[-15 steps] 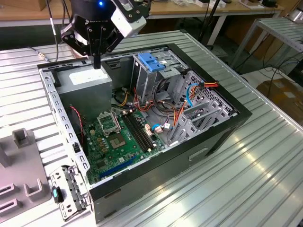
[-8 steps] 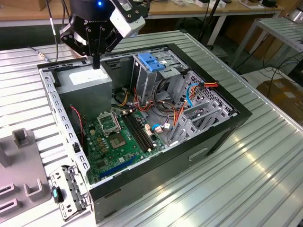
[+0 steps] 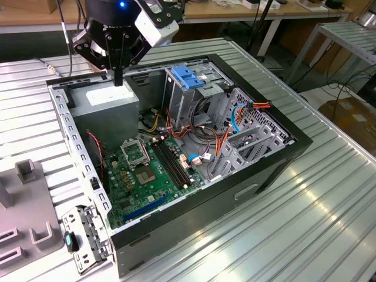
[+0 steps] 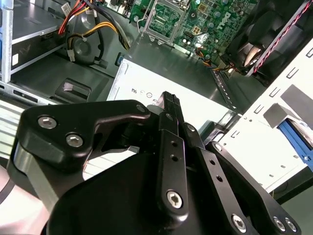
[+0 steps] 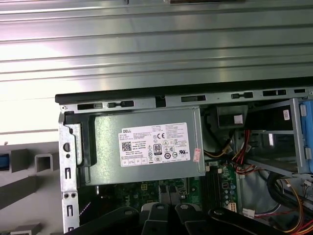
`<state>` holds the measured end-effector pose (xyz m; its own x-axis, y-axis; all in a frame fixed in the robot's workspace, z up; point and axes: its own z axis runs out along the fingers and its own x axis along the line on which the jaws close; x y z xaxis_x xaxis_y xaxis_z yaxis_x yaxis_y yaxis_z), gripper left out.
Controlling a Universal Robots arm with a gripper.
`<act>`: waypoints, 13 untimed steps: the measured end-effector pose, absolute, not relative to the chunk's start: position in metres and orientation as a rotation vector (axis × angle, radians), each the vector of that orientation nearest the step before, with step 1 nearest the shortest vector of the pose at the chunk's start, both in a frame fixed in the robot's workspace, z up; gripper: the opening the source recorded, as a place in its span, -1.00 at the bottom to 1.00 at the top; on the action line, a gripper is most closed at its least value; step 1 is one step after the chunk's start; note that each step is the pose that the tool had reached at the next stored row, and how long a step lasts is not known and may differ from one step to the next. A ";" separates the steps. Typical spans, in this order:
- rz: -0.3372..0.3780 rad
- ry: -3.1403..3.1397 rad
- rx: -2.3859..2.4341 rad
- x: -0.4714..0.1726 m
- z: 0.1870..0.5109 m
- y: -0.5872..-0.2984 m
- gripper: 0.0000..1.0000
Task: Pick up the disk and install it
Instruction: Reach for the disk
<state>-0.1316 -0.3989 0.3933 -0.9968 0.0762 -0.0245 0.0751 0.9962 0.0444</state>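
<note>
Gripper [image 3: 118, 81], fingers closed on nothing, points straight down just above the power supply [image 3: 108, 101] in the open case [image 3: 247, 188]. Beyond the case wall, the disk [image 4: 296, 139] shows one blue rail on the grey fixture [image 3: 23, 205]; its long axis cannot be told.

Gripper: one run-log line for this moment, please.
gripper shut, holding nothing | above power supply box | computer case open
</note>
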 end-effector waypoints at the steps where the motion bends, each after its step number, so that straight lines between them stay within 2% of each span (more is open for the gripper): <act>1: 0.068 3.112 0.118 -0.132 0.393 -0.399 -0.79; 13: 0.068 3.113 0.118 -0.136 0.393 -0.399 -0.79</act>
<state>-0.1357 -0.3989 0.3933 -0.9968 0.0762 -0.0244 0.0751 0.9962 0.0443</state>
